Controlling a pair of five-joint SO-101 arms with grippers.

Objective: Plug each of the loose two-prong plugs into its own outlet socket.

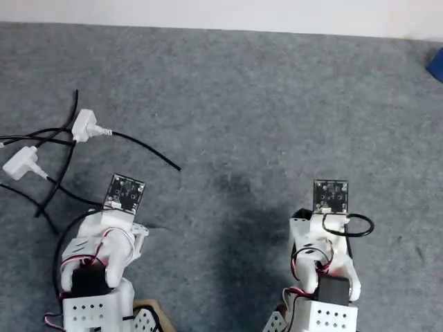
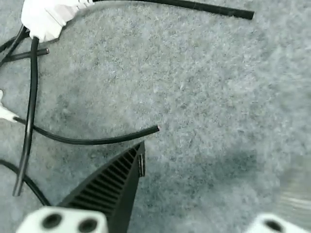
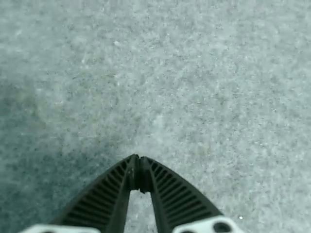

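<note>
Two white plugs on black cables lie on the grey carpet at the far left: one plug farther back, the other plug nearer the edge. The left arm stands just in front and right of them. Its gripper is open and holds nothing; one black finger points at a loose cable end. The nearer-back plug lies well beyond that finger. The right arm stands over bare carpet, its gripper shut with nothing between the fingers.
Several black cables cross each other around the plugs, and one cable runs out toward the middle. A blue object sits at the far right edge. Grey carpet spreads between and beyond the arms.
</note>
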